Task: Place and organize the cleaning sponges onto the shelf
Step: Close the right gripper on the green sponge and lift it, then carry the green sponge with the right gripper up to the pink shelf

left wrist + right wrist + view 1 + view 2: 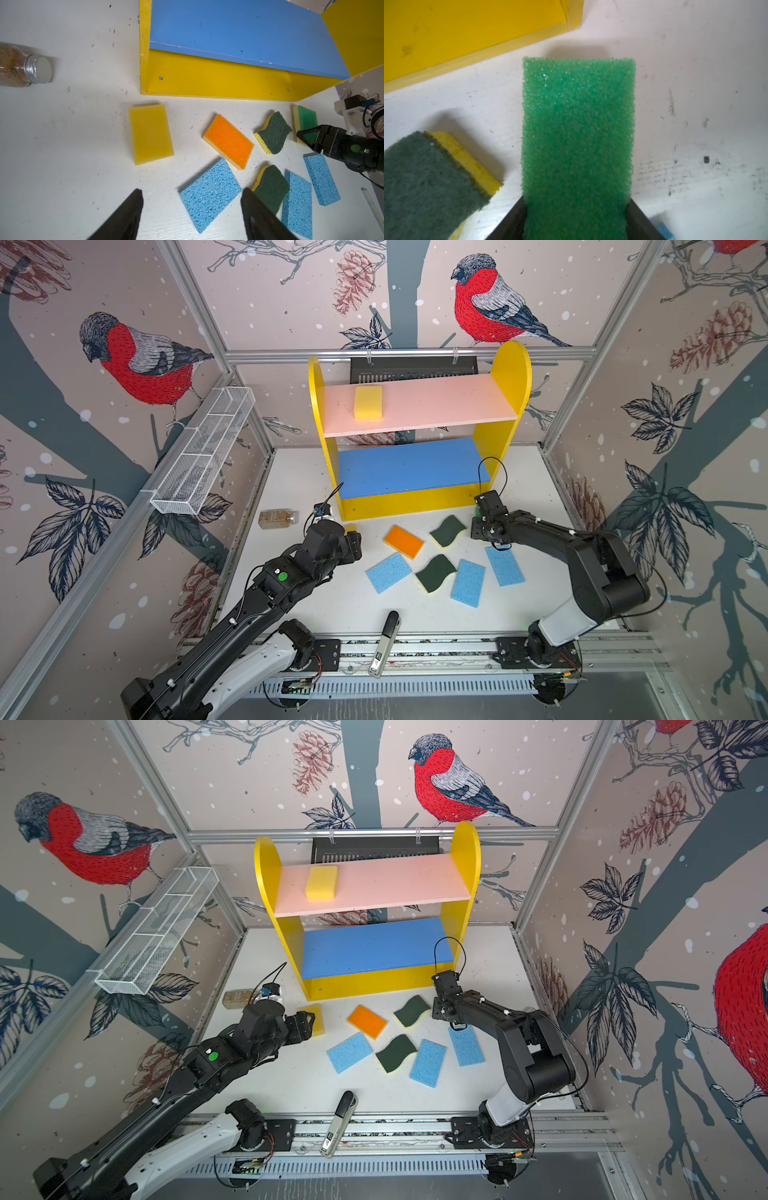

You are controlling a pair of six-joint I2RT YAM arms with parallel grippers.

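The shelf [511,377] stands at the back, and one yellow sponge [368,403] lies on its pink board. My right gripper [576,200] is shut on the green-topped sponge [578,135] near the shelf's right foot, a finger against each long side. My left gripper [192,197] hangs open and empty above the table, close to the yellow block sponge [150,134]. The orange-topped sponge [404,541], two dark green wavy sponges [448,531] [435,572] and three light blue sponges [388,572] [468,583] [504,566] lie loose in front of the shelf.
A brownish bottle [277,518] lies on its side left of the shelf. A white wire basket [203,452] hangs on the left wall. A black and white tool [384,643] rests at the table's front edge.
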